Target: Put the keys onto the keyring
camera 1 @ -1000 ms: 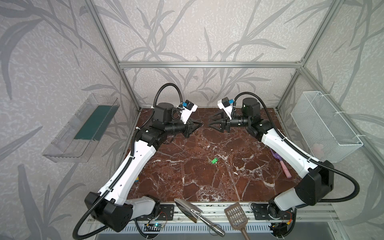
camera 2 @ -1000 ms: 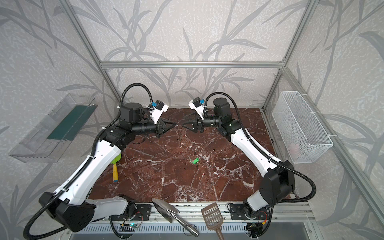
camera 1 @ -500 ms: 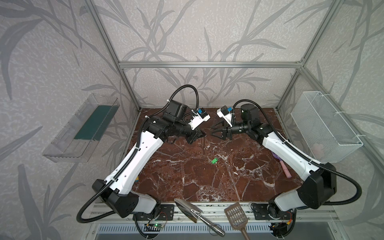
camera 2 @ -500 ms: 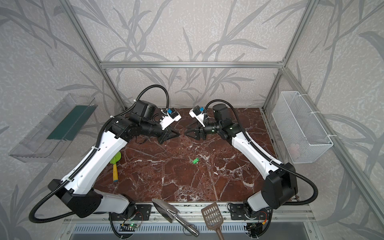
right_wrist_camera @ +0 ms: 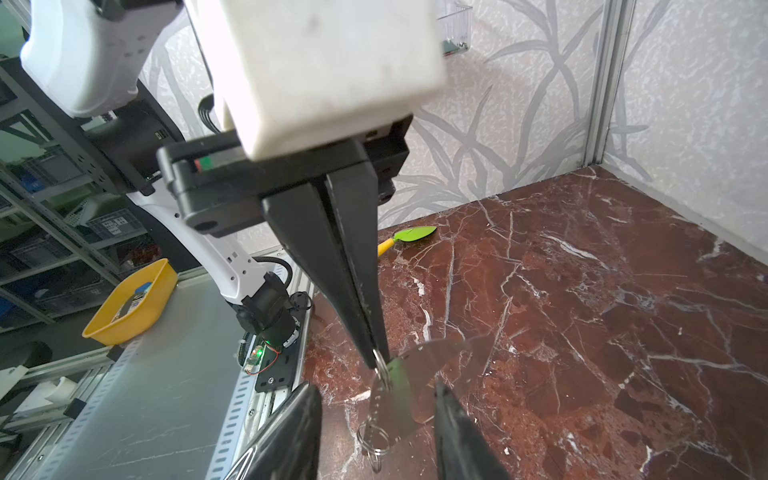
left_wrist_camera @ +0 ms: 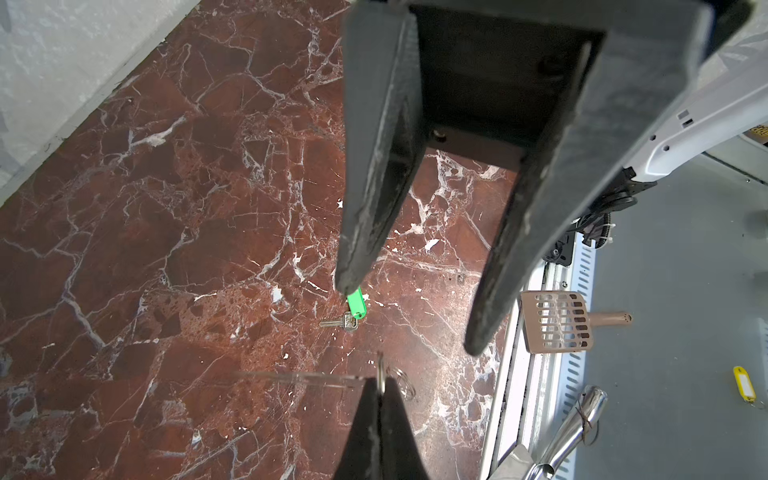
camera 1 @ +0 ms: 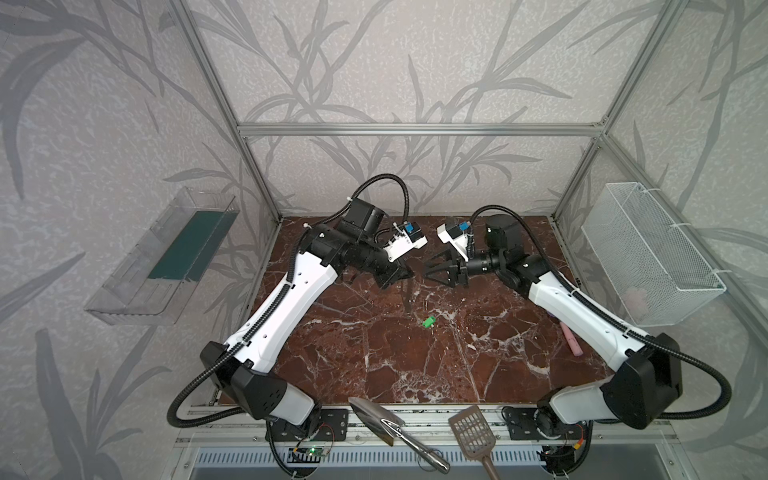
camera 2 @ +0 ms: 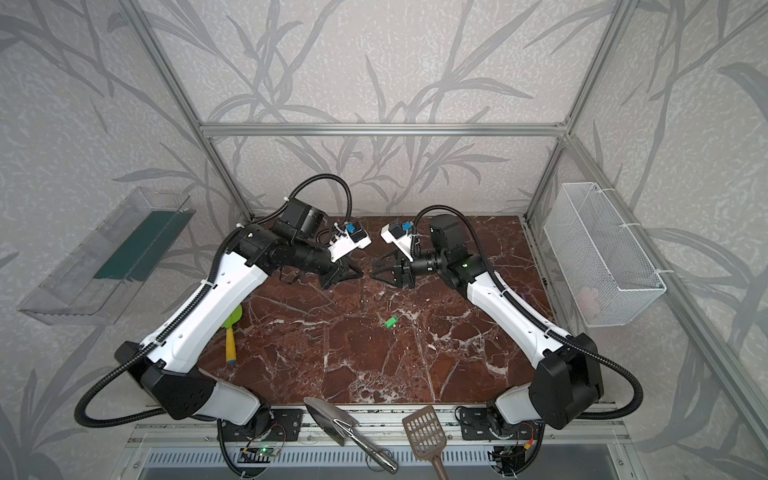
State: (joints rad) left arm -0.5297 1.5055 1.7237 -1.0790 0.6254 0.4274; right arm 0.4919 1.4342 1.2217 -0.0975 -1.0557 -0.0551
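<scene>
Green-tagged, the key (camera 1: 429, 321) lay unheld on the marble tabletop (camera 1: 374, 353) well apart from the keyring (right_wrist_camera: 381, 368), which the left claw (camera 1: 406, 274) clenched by one loop, probably steadying it for the right claw (camera 1: 428, 270), released and spread just beside it.

The table (camera 1: 415, 374) is red-brown marble with white veins. The walls (camera 1: 374, 62) are pale grey with darker grey leaf shapes. The left arm (camera 1: 286, 307) and right arm (camera 1: 582, 316) are white with black joints. At mid-frame the key (camera 1: 429, 321) has a bright green tag and silver blade. The keyring (right_wrist_camera: 380, 365) is silver. At right the basket (camera 1: 648, 257) is white mesh; at left the tray (camera 1: 137, 299) is clear with a dark green panel. The scoop (camera 2: 232, 321) is lime green with a yellow handle
</scene>
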